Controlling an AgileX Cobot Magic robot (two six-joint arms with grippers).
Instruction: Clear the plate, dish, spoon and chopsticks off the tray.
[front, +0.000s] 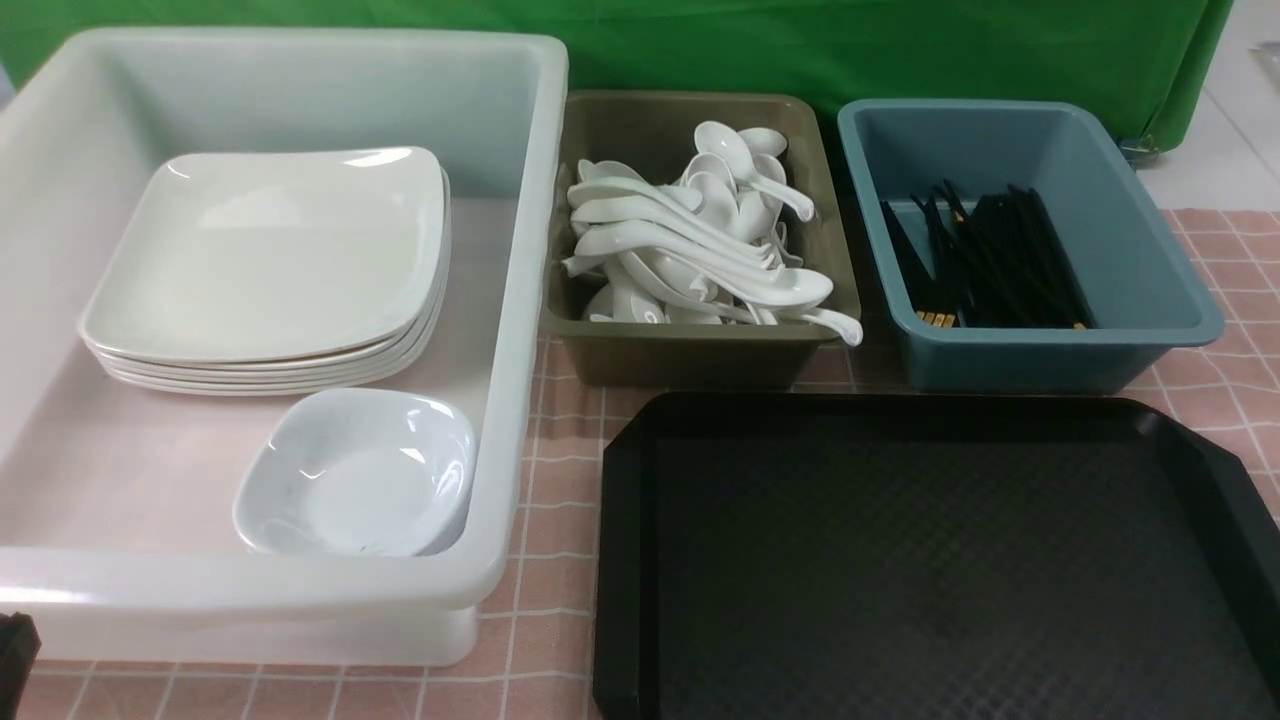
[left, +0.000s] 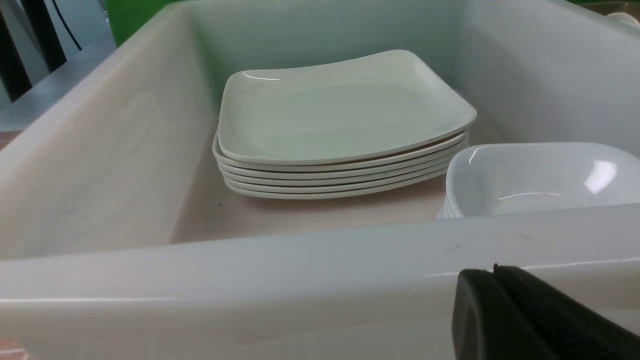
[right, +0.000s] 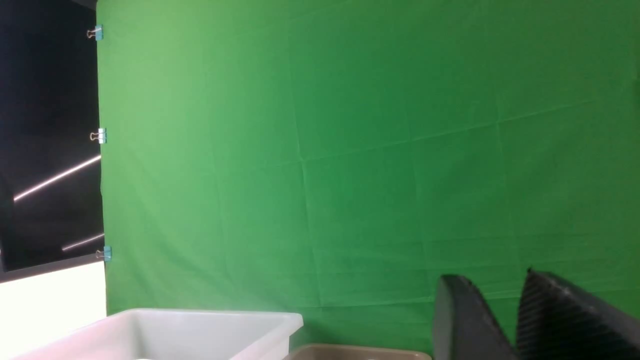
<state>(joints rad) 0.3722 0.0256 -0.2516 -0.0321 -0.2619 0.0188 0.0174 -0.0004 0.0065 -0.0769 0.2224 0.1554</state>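
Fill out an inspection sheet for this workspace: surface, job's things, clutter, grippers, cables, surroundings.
Surface: pink checked cloth covers the table.
Job's things: black tray is bare. Stacked plates and a dish sit in the white bin; spoons fill the olive bin; chopsticks lie in the blue bin.
Clutter: nothing seen.
Grippers: left gripper shut and empty, by the white bin's near wall; right gripper open with fingers apart, holding nothing, raised facing the backdrop.
Cables: one dark cable at the far edge of the left wrist view.
Surroundings: green backdrop clipped up behind the bins.
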